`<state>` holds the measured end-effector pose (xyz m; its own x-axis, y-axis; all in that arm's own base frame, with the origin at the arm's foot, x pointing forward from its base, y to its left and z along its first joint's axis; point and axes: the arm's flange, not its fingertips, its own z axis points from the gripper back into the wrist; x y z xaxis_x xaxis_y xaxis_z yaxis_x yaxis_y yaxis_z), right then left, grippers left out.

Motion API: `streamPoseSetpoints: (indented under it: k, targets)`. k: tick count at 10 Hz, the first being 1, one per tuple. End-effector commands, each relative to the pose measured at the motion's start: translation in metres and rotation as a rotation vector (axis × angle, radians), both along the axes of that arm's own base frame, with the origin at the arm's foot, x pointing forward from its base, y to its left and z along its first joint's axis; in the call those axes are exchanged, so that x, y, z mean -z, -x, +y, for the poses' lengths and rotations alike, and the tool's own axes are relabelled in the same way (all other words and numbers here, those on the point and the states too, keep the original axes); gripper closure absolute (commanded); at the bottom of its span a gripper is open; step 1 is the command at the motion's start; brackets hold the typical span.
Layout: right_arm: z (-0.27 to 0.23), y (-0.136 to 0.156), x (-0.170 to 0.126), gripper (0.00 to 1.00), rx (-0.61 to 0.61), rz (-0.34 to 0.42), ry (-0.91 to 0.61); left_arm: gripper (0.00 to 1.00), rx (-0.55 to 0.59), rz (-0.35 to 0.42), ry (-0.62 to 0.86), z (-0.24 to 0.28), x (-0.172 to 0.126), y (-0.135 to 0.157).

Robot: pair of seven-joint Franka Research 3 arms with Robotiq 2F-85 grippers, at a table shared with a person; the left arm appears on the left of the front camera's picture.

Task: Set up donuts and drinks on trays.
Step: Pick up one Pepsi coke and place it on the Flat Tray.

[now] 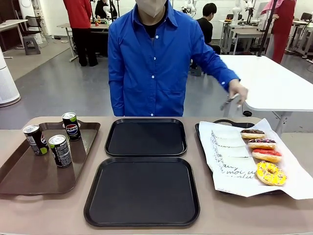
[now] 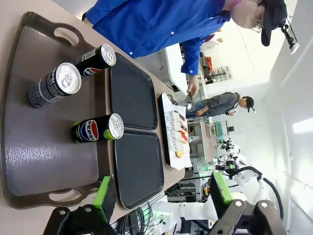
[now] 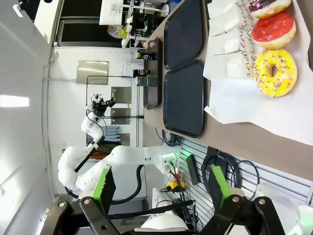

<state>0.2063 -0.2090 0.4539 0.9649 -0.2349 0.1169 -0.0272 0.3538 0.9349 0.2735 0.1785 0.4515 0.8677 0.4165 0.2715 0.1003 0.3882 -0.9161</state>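
Two black trays lie bare in the middle of the table, one far point(image 1: 145, 137) and one near point(image 1: 142, 191). Three drink cans point(image 1: 59, 150) stand on a brown tray at the left. Several donuts sit on white paper at the right, the yellow sprinkled one point(image 1: 270, 173) nearest, a red one point(image 1: 267, 155) behind it. In the left wrist view my left gripper point(image 2: 163, 193) is open, held off to the side, clear of the cans point(image 2: 98, 129) and the black trays point(image 2: 139, 169). My right gripper point(image 3: 161, 183) is open too, off the table's side near the yellow donut point(image 3: 275, 72).
The long brown tray point(image 1: 29, 176) has handles at both ends. White paper sleeves point(image 1: 230, 142) lie beside the donuts on a paper-lined tray point(image 1: 222, 122). A person in a blue shirt point(image 1: 151, 63) stands at the far side, a hand holding tongs point(image 1: 231, 102) out to the right.
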Motion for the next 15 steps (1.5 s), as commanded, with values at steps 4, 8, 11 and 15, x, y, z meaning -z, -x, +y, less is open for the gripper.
streamPoseSetpoints:
  k: [4, 8, 11, 15]
  targets:
    - [-0.003, 0.001, 0.001, 0.0, -0.003, -0.026, -0.019, 0.0, -0.007, -0.008, -0.002, 0.002, 0.0, 0.0]
    - [-0.003, 0.001, 0.001, 0.0, -0.003, -0.026, -0.019, 0.0, -0.007, -0.008, -0.002, 0.002, 0.0, 0.0]
    - [-0.003, 0.001, 0.001, 0.0, -0.003, -0.026, -0.019, 0.0, 0.048, 0.009, -0.132, -0.007, -0.019, 0.002]
    - [-0.003, 0.001, 0.001, 0.0, -0.003, -0.026, -0.019, 0.0, 0.191, 0.157, -0.587, -0.073, -0.084, -0.044]
